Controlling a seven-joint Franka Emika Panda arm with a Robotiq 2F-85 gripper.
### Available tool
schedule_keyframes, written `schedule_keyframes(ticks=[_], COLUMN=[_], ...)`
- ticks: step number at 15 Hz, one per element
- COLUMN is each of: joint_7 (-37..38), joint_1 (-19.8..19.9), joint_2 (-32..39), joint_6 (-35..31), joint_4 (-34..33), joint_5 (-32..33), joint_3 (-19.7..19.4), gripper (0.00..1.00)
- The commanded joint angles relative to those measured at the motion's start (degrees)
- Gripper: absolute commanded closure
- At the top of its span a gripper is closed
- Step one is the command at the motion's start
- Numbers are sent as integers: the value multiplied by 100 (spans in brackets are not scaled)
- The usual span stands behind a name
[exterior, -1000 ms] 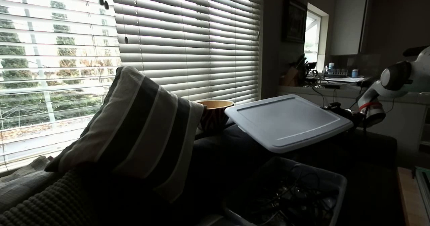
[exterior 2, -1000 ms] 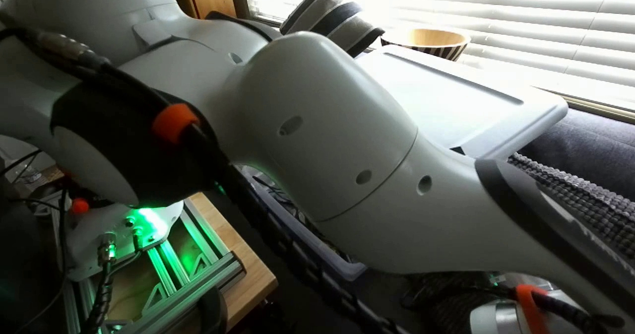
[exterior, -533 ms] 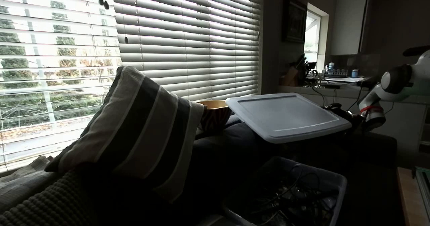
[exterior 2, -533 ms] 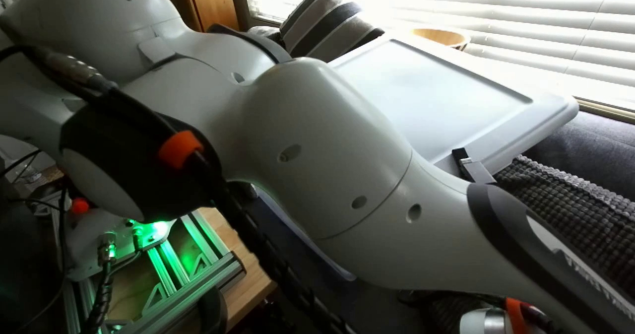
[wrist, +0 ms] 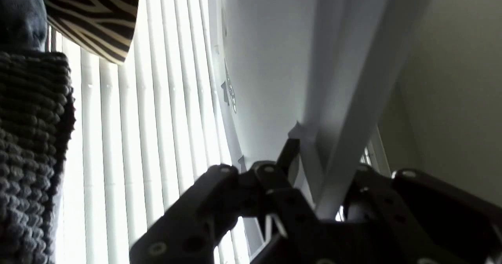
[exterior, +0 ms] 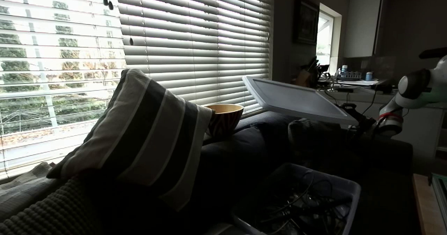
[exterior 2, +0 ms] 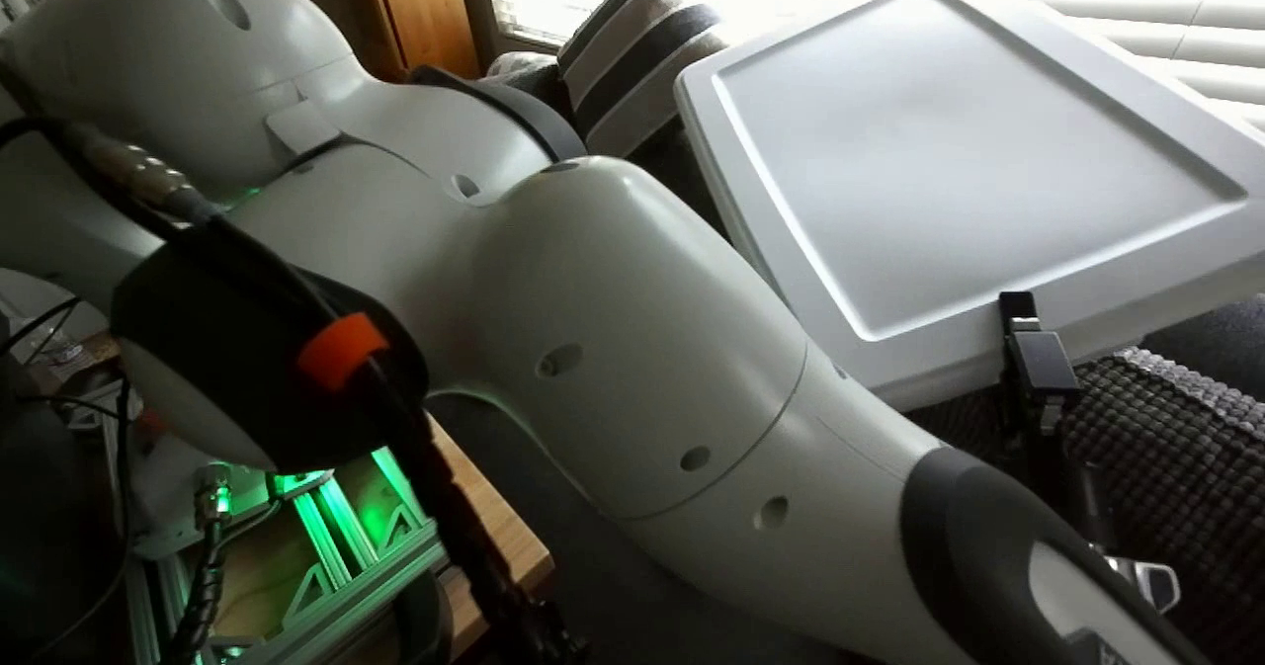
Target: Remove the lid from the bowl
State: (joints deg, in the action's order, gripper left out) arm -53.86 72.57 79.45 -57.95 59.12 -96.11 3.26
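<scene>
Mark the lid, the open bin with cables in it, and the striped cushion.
Lid (exterior 2: 969,176): in an exterior view, on its flat recessed panel.
Open bin (exterior: 343,187): in an exterior view, on its inner wall below the rim.
Striped cushion (exterior: 153,137): in an exterior view, on the broad band across its middle.

Daylight reaches me through white slatted blinds (exterior: 206,50), glaring to near-white bands in my wrist view; greenery (exterior: 65,43) shows between them at one end; a dark sofa (exterior: 237,146) runs below, much of it lost in shadow. Farther back, in an exterior view, I make out a dim wall (exterior: 284,29) with a framed picture (exterior: 306,20); past it come a narrow window (exterior: 324,43), a pale cupboard (exterior: 363,25) and a white-fronted counter (exterior: 359,96); in an exterior view I also see an upright orange-brown wooden panel (exterior 2: 430,13).
</scene>
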Motion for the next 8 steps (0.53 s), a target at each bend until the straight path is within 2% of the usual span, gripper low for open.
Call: schedule_keyframes(ticks=[1,4,8], joint_7=[328,315,171], joint_1=[116,99,223], joint_2=[91,-2,-75], joint_6=[-493,-1488,-2436], joint_4=[105,308,565], joint_5=[-861,-1103,-1665], joint_3=[149,145,343], gripper=[95,95,95])
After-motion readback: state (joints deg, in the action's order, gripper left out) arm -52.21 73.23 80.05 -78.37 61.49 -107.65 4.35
